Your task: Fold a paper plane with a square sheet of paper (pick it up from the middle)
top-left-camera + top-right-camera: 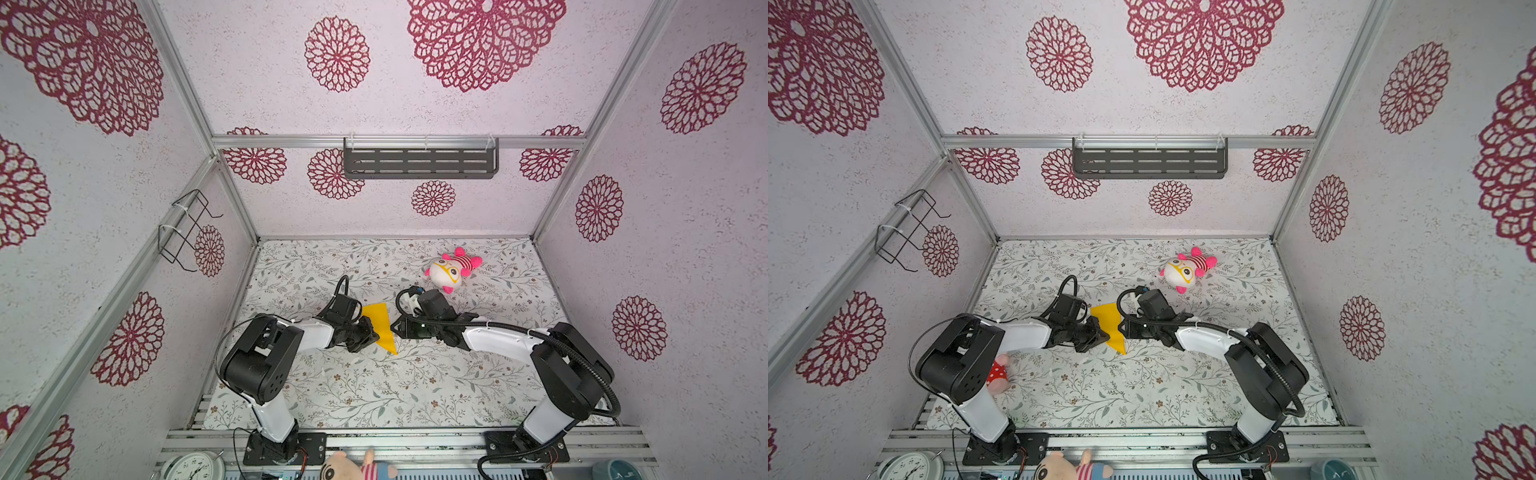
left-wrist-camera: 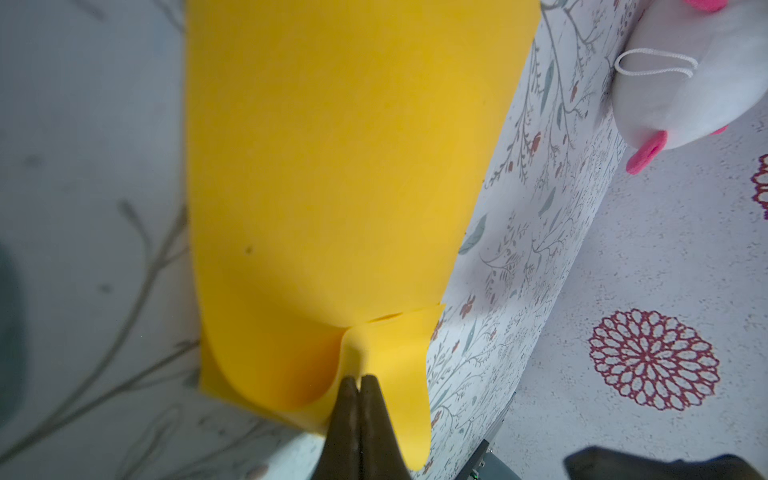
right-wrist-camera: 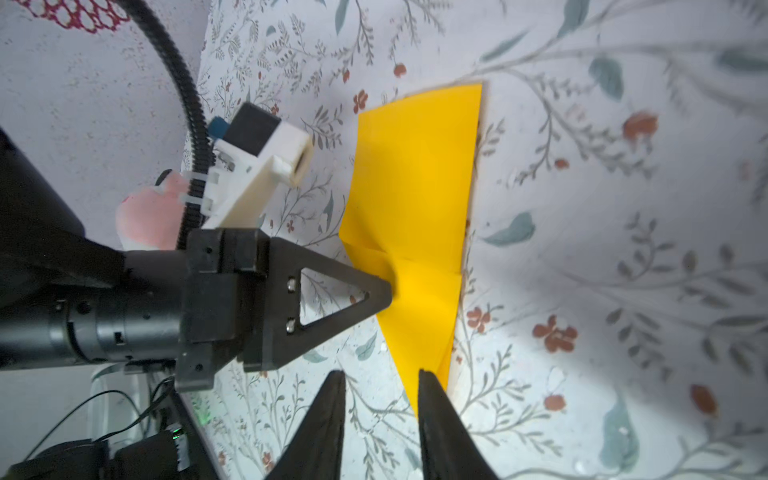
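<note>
The yellow-orange paper plane (image 1: pixel 380 326) (image 1: pixel 1111 326) lies on the flowered table as a narrow pointed dart between the two arms. My left gripper (image 1: pixel 374 334) (image 1: pixel 1104 334) is shut on a flap at its long edge. In the left wrist view the paper plane (image 2: pixel 332 166) curls up into the pinched left gripper (image 2: pixel 359 380). In the right wrist view the left gripper (image 3: pixel 388 289) bites the mid-edge of the paper plane (image 3: pixel 415 187). My right gripper (image 1: pixel 394 326) (image 1: pixel 1121 326) (image 3: pixel 380 374) is open above the pointed tip, which lies on the table.
A pink-and-white plush toy (image 1: pixel 451 270) (image 1: pixel 1187 270) (image 2: pixel 685 83) lies behind the right gripper. A second plush (image 1: pixel 998 374) sits by the left arm. A dark shelf (image 1: pixel 419 160) hangs on the back wall and a wire basket (image 1: pixel 187 228) on the left wall.
</note>
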